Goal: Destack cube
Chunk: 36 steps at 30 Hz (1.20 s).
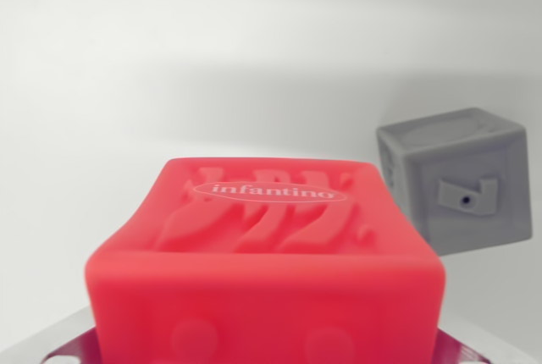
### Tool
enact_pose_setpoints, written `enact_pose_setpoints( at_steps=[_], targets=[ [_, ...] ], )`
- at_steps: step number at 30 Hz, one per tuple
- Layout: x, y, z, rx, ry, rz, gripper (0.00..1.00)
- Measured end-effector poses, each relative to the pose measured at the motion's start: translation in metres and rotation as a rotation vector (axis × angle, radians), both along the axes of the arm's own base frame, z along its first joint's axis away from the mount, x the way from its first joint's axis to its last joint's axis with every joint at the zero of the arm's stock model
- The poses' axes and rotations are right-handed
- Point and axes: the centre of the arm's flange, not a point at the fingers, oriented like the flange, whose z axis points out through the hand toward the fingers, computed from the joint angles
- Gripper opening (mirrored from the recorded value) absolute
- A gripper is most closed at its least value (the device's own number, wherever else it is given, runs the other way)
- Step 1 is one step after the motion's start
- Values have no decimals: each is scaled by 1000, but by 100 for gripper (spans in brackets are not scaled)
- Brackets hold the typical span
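Red cube point(262, 271) seen front and centre in wrist view, grey cube point(457, 179) off to right behind it. Looks soft, squishy, light (infantino logo embossed on top). Best squeezed across flat side walls. Gripper state can't be told, fingers only partly seen.

Red cube point(267, 254) close in front, filling the lower middle of the wrist view and blocking any low passage there. To the right of the red cube and further back, a grey cube point(457, 182), tilted, its left edge meeting the red cube's right edge in the view. Left of the red cube, wide open room. Behind and above the red cube, also free, only bare white. Below the red cube, metal edges point(59, 347), partly hidden.
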Motion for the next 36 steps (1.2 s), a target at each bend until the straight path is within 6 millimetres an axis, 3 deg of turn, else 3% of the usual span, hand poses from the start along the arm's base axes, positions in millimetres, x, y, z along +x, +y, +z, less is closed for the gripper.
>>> enact_pose_setpoints(
  at_steps=[36],
  targets=[
    [4, 71, 1, 1, 1, -201, 0]
  ],
)
